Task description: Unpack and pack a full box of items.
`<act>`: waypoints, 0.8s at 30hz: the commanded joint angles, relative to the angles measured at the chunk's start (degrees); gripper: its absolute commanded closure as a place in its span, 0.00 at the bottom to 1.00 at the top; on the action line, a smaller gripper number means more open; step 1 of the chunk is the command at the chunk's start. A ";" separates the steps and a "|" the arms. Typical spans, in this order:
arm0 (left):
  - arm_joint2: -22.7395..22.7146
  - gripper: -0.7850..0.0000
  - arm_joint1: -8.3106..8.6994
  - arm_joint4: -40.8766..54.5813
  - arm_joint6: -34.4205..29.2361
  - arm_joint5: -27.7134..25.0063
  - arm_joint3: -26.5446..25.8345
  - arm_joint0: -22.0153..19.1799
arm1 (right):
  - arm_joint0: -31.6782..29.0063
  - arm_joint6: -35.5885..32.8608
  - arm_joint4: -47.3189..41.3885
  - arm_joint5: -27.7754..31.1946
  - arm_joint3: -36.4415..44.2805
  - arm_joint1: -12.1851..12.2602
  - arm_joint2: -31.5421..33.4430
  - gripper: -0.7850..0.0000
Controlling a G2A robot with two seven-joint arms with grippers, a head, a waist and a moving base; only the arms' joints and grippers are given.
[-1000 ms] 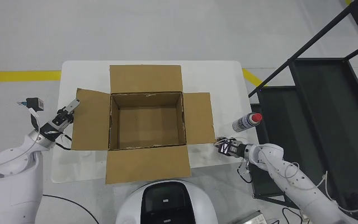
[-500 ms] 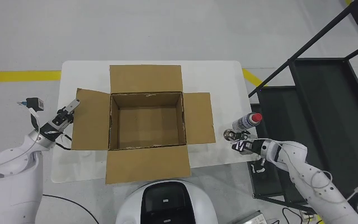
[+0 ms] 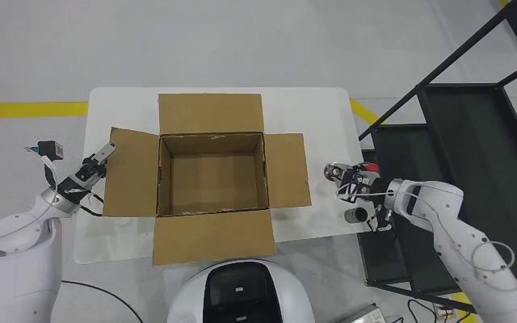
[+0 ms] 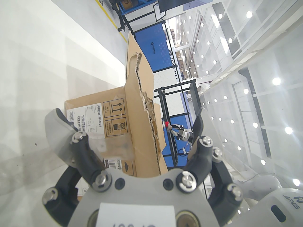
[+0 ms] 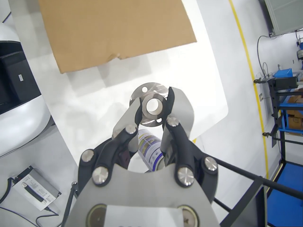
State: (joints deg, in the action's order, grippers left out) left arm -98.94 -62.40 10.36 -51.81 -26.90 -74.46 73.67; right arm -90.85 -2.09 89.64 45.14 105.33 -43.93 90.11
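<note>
**Your right end effector (image 5: 155,100) is squeezed tight on a round, shiny metal disc with a hole in the middle (image 5: 148,88).**

You are holding the disc over the white tabletop (image 3: 323,113). It is just past the right flap of the big brown cardboard box (image 3: 212,113) and is not touching it. The box sits in the middle of the tabletop with its top open and its four flaps folded out. A white spray can with a red cap (image 5: 149,150) stands on the tabletop right under your right end effector, near the right edge. Your left end effector (image 3: 100,158) is on the other side, just beside the box's left flap. Its fingers are spread wide and it is holding nothing.
</note>
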 commanded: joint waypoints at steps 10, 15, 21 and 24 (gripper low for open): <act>0.00 0.00 0.00 0.00 0.00 0.00 0.00 0.00 | 14.57 -3.88 -4.86 6.86 -1.26 -1.25 -10.10 1.00; 0.00 0.00 0.00 0.00 0.00 0.00 0.00 0.00 | 22.28 -5.25 -6.32 8.26 -2.92 -2.59 -17.24 1.00; 0.00 0.00 0.00 0.00 0.00 0.00 0.00 0.00 | 26.80 -5.68 -7.92 8.35 -5.52 -3.73 -21.96 1.00; 0.00 0.00 0.00 0.00 0.00 0.00 0.00 0.00 | 26.80 -5.68 -7.92 8.35 -5.52 -3.73 -21.96 1.00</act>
State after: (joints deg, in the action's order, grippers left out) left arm -98.94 -62.40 10.36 -51.81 -26.90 -74.46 73.67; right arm -64.03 -7.79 81.70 53.49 99.79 -47.67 68.14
